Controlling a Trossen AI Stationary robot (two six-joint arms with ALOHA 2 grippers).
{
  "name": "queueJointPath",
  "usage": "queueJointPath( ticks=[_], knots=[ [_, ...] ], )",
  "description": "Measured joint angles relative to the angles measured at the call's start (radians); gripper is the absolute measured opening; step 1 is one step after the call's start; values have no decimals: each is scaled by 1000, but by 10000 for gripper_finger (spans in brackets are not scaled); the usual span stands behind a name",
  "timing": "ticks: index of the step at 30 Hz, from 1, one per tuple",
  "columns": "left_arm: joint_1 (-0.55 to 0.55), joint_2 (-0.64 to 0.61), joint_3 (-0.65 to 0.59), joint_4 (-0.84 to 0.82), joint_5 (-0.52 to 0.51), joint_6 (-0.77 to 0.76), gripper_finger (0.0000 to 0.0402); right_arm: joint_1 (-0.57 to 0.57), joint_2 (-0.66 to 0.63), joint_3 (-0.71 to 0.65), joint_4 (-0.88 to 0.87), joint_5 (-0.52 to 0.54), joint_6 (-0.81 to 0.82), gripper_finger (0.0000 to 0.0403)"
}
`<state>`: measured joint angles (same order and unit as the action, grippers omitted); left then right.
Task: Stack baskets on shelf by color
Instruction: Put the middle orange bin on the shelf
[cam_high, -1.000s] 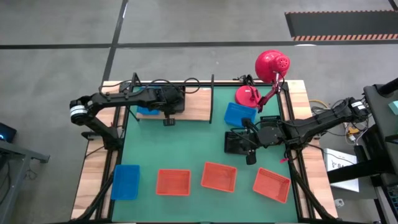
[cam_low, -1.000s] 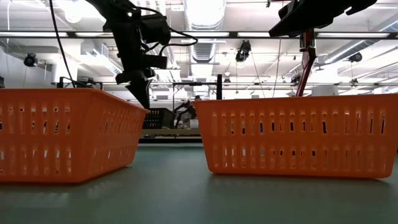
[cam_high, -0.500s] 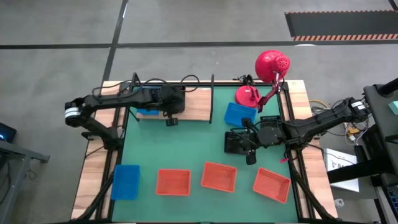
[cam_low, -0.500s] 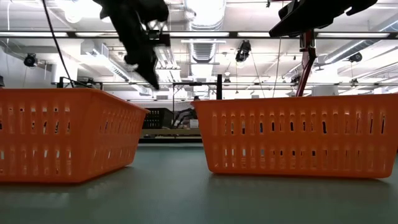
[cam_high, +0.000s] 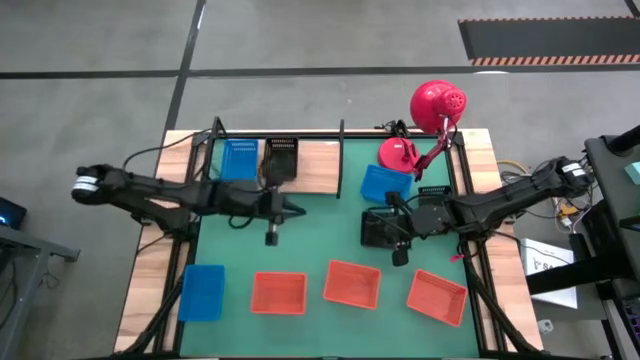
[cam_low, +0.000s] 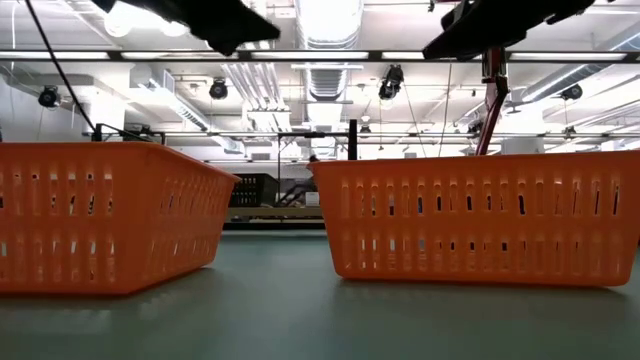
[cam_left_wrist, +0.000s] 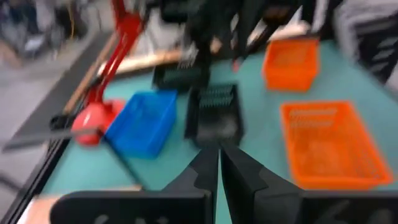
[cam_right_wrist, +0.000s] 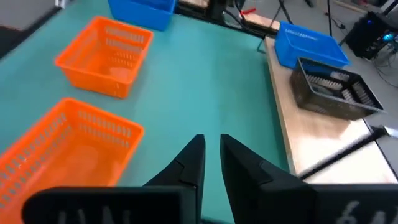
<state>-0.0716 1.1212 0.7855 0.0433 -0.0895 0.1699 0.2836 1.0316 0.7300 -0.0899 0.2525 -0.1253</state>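
Jaws of my left gripper (cam_high: 271, 237) are shut on nothing, arm stretched high across the green mat (cam_high: 310, 240). Right gripper (cam_high: 399, 259) slightly parted, empty, beside a black basket (cam_high: 378, 229). Blue basket (cam_high: 238, 158) and another black basket (cam_high: 281, 160) sit on the shelf (cam_high: 322, 165).

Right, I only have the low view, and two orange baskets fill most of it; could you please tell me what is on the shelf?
Observer: The shelf holds one blue basket and one black basket, side by side.
Operator: Thank you. Where is the left pincer?
Observer: The left pincer is shut and empty, over the green mat, off the shelf.
Operator: Is any black one not yet shelved?
Observer: Yes, a second black basket lies on the mat, by the right arm.
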Motion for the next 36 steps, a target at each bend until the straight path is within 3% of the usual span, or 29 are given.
queueJointPath(
  ticks=[5,9,15,20,25,36],
  knots=[
    [-13,-61,-75,137,-6,2,3,14,82,69,-9,-148,-1,80],
    [-12,-91,-89,148,-35,39,3,63,171,206,-134,-156,0,115],
    [-11,-98,-90,167,-59,127,3,143,353,447,-468,-159,27,147],
    [-11,-107,-90,178,-74,131,3,216,502,626,-751,-160,95,148],
    [-11,-110,-90,180,-74,131,3,289,632,751,-914,-157,91,138],
    [-11,-110,-90,184,-73,126,3,340,824,812,-1038,-111,-51,134]
  ],
)
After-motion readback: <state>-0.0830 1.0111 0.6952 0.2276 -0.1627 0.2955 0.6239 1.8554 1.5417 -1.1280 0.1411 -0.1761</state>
